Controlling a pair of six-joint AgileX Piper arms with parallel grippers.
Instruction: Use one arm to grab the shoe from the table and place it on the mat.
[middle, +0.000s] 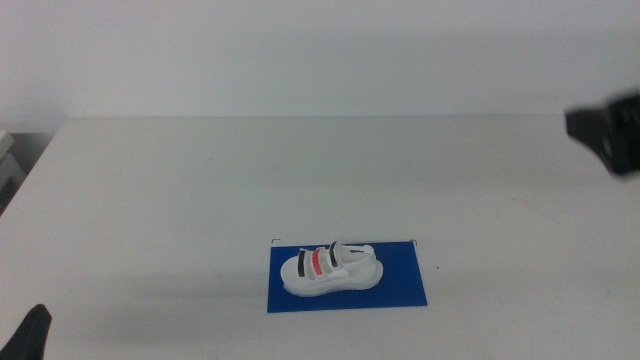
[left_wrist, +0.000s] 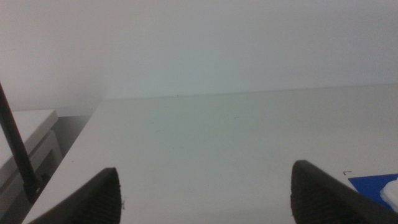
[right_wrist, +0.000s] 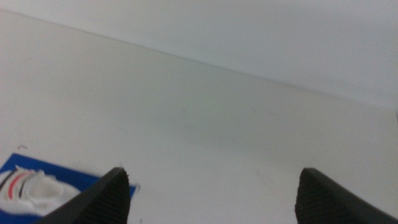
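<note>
Middle view: the shoe (middle: 331, 270) lies on the blue mat (middle: 400, 285), on an off-white table (middle: 200, 200) before a plain pale wall (middle: 300, 50). The right gripper (right_wrist: 214, 199) hangs wide apart, up and right of the mat. The left gripper (left_wrist: 205, 193) waits left of the mat, jaws spread wide.

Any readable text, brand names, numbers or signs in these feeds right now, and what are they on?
None: no readable word, number or brand in any view.
Shoe on the mat: only black and red straps, no legible logo.
Table: tiny black corner marks by the mat, not characters.
Right gripper and left gripper: plain dark fingers, no lettering.
</note>
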